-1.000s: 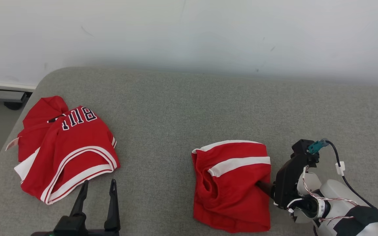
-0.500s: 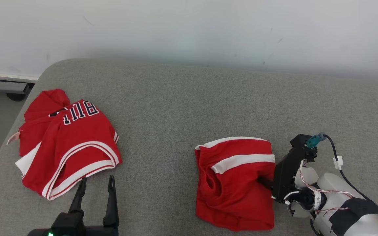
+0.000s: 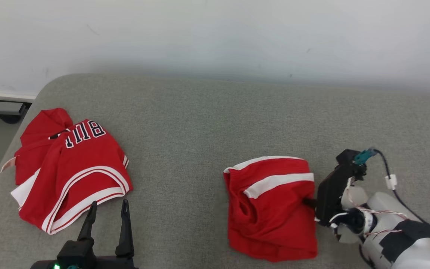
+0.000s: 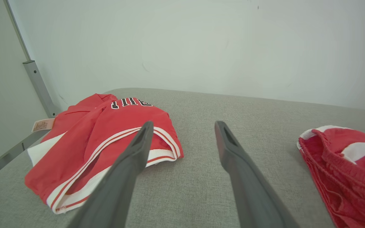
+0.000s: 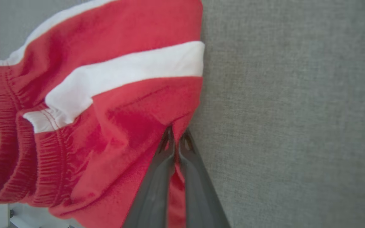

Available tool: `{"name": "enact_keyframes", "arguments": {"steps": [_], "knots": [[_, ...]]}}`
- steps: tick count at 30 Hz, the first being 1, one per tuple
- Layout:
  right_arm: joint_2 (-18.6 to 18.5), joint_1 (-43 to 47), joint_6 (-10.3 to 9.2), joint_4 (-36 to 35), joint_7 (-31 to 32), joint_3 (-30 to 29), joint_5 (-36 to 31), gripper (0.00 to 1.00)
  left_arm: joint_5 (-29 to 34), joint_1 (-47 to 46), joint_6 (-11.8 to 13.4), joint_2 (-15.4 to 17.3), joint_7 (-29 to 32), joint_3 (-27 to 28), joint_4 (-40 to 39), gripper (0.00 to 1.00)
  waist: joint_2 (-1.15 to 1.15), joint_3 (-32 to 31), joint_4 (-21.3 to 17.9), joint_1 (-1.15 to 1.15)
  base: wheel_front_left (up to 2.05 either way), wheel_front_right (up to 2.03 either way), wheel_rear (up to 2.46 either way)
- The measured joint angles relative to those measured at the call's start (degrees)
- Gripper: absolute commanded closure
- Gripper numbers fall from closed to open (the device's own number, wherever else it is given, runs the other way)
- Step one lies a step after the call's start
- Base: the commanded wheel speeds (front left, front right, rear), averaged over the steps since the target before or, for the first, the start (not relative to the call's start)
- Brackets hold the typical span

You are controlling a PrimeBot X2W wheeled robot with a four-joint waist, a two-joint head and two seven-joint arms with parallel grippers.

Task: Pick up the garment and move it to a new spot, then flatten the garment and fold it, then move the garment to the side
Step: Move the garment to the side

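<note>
The garment is a pair of red shorts with white bands, lying loosely folded on the grey padded surface at the right of the head view. My right gripper reaches in from the right and is shut on its right edge. In the right wrist view my right gripper pinches a fold of the garment between its closed fingers. My left gripper stands open at the lower left, holding nothing; in its own view the left gripper points between the two pieces of clothing.
A red jersey with white trim and dark lettering lies crumpled at the left, near the surface's rounded left edge; the jersey sits just beyond my left fingers. A white wall runs behind the surface.
My right gripper has closed on the garment's right edge. The head camera shifted slightly; the left gripper stayed open and still.
</note>
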Motion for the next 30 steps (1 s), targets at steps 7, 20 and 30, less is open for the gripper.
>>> {"name": "enact_keyframes", "arguments": {"steps": [7,20,30], "knots": [[-4.4,-3.6,0.88,1.0,-0.3,-1.9,0.4,1.0,-0.1,0.4,0.0,0.0,0.0,0.1,-0.3,0.0,0.0,-0.5,-1.5,0.0,0.0,0.0,0.0],[-14.1,-10.1,0.85,4.2,-0.2,-4.2,-1.5,1.0,-0.4,1.2,-0.1,0.8,0.0,0.9,-3.5,0.0,0.0,2.9,-3.2,0.0,0.0,0.0,0.0],[-19.4,-16.8,0.4,5.5,-0.3,-5.3,-3.3,1.0,-0.4,0.0,-0.6,2.2,0.0,1.5,-5.5,0.0,0.0,7.5,-4.7,0.01,0.0,0.0,0.0]]}}
